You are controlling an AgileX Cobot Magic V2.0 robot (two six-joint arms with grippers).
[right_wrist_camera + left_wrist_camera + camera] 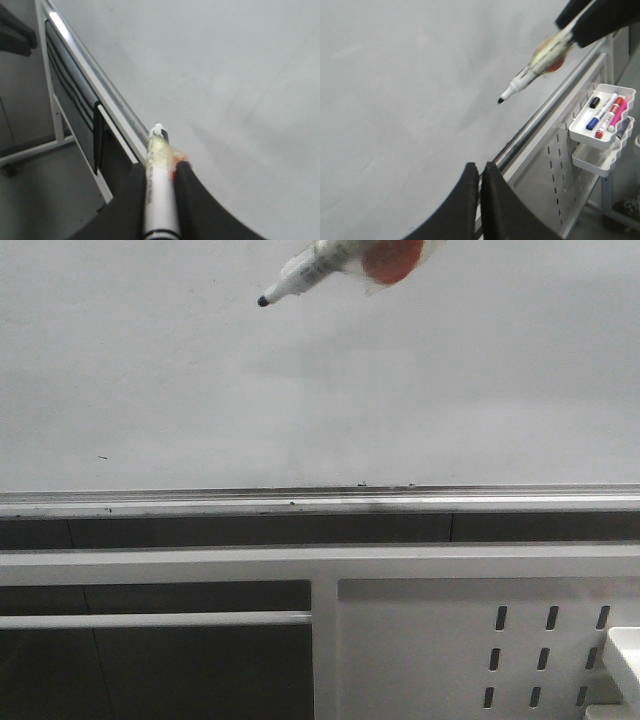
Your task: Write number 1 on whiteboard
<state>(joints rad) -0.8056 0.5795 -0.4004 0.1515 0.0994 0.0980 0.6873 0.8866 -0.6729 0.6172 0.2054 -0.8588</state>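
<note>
The whiteboard [300,390] fills the upper front view, with its silver rail [300,502] along the lower edge. No number 1 stroke shows on it, only small specks. My right gripper [162,167] is shut on a white marker [161,195] wrapped in clear and orange tape. The marker [310,270] points down-left, and its black tip [263,301] is high on the board. I cannot tell if the tip touches. The left wrist view shows the marker [530,75] and the board [395,100]. My left gripper [480,167] is shut and empty near the rail.
A white perforated metal panel [450,640] hangs below the rail. Two white trays are fixed to it on the right; the upper tray [580,132] holds several markers, and the lower tray [590,165] sits under it. A tray corner [625,655] shows in the front view.
</note>
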